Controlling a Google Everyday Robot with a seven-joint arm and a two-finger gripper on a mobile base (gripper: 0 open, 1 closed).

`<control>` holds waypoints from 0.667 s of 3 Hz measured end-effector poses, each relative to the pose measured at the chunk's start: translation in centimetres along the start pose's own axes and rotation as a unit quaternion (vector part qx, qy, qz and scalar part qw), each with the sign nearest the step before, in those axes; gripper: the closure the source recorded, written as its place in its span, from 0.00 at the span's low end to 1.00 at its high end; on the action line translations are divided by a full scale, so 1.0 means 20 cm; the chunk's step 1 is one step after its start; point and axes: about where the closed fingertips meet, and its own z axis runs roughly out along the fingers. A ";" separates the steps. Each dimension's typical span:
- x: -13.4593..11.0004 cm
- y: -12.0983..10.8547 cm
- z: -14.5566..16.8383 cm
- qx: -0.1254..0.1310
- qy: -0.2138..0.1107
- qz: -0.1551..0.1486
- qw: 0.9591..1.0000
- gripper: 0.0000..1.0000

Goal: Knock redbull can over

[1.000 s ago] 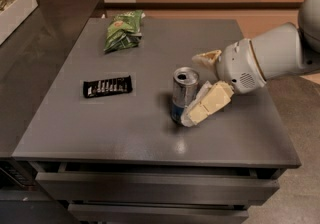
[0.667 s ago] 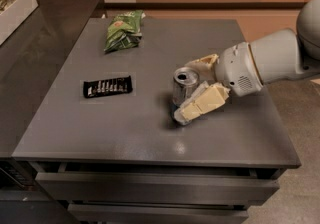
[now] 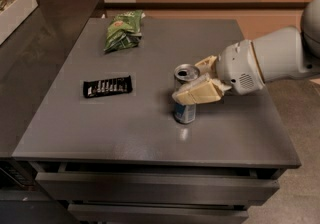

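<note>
The redbull can (image 3: pixel 185 112) stands upright near the middle of the grey table (image 3: pixel 150 133), with a silver top and a blue lower part. My gripper (image 3: pixel 190 82) reaches in from the right, with its white arm behind it. Its cream near finger (image 3: pixel 197 93) lies across the front of the can at mid height. The far finger (image 3: pixel 206 63) sits just behind and to the right of the can's top. The fingers are closing, with the can between them. The can's middle is hidden by the near finger.
A flat black snack bar (image 3: pixel 107 87) lies left of the can. A green crinkled bag (image 3: pixel 122 30) lies at the table's back left. A dark counter (image 3: pixel 35 53) adjoins the table on the left, with a white tray (image 3: pixel 15 8) of packets. Drawers sit below the front edge.
The near finger has closed in across the can's middle and moved slightly left. The can stays upright in the same spot.
</note>
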 end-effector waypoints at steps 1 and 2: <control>-0.04 -0.03 -0.06 0.011 0.025 0.006 1.000 0.88; -0.08 -0.06 -0.12 0.023 0.090 0.002 0.996 1.00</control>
